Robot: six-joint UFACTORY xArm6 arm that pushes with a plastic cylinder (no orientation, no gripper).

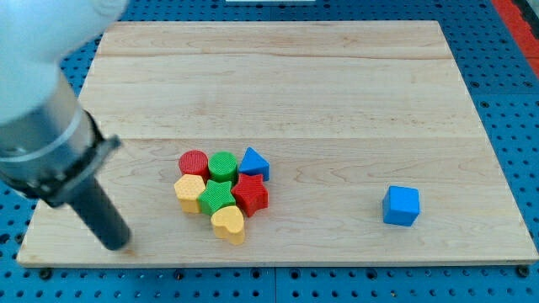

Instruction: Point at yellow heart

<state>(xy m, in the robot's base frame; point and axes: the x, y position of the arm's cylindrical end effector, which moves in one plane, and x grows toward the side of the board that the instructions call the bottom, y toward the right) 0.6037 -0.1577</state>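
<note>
Camera view: my tip (118,244), a bare rod holding nothing, sits near-left on the wooden board (337,84). Yellow heart block (228,223) lies right of it, nearest in the cluster; approach straight, stopping short of contact.
</note>
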